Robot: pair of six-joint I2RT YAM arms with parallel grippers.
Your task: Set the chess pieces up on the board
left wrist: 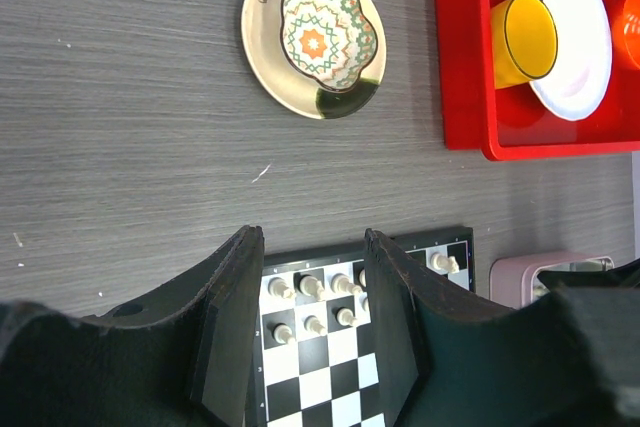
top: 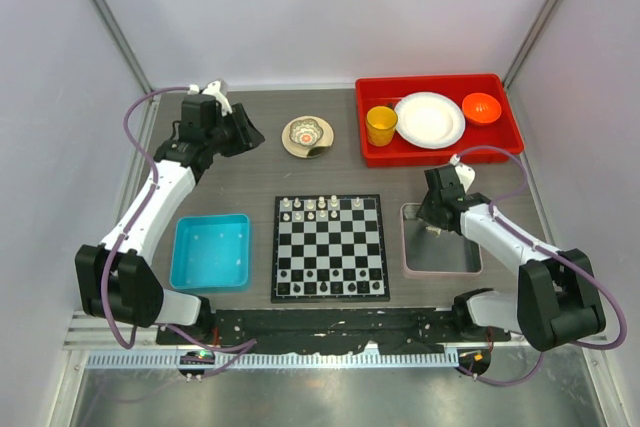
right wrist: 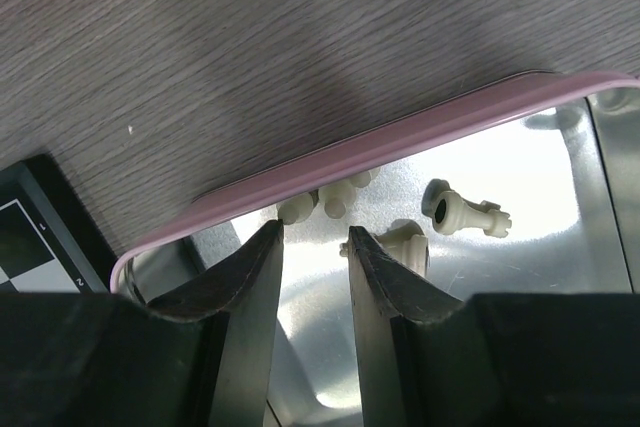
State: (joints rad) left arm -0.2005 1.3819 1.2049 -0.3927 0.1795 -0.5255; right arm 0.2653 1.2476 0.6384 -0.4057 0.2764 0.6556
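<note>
The board (top: 330, 257) is lying mid-table, its right edge running just beside the tray (top: 452, 255) and its left edge near the blue bin (top: 210, 252), with only narrow strips of bare top between. Wider open room is stretching from the board's far edge to the saucer (top: 308, 137) and the red bin (top: 440, 152). Cream pieces (top: 310, 207) are standing on the board's two far rows. More are lying loose in the tray's far-left corner, close against its pink rim.

The right pincer (right wrist: 315, 247) is hanging low over that corner, jaws standing slightly apart with nothing between them. Its tips are sitting just beside two loose pieces; whether they are touching, I cannot tell. The left pincer (left wrist: 312, 242) is hovering above the table left of the saucer, jaws spread and gripping nothing.

The right fingers are hiding the tray's near part in the wrist view. From above, the tray's pieces are too small to make out, and dark shapes on the board's near rows are blurring into the squares.
</note>
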